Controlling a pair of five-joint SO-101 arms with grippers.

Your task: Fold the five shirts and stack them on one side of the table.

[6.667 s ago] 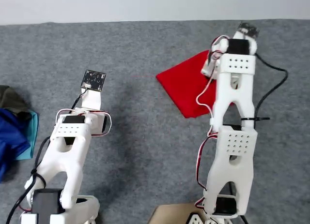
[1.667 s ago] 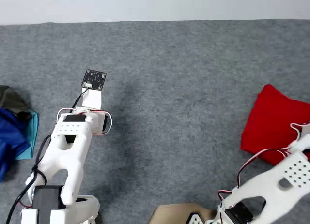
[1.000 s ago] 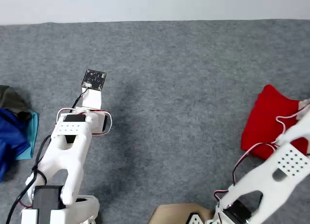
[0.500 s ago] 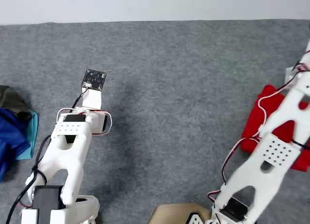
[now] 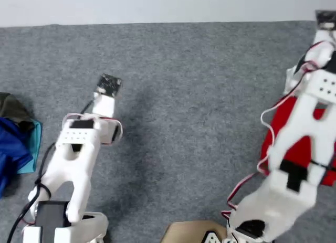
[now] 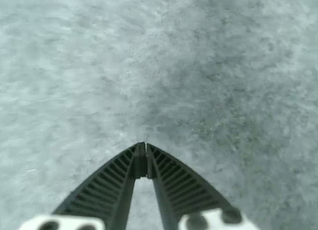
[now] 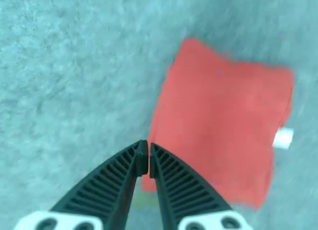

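Red folded shirt (image 7: 221, 130) lies flat, its edge just beside the clenched, empty right claw (image 7: 144, 145).

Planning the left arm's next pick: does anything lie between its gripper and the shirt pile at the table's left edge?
Nothing visible does. Just the grey table surface runs between the left gripper, shut above it, and the pile of blue, teal and dark shirts.

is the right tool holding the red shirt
No, the right tool is shut on nothing and the red shirt lies flat on the table.
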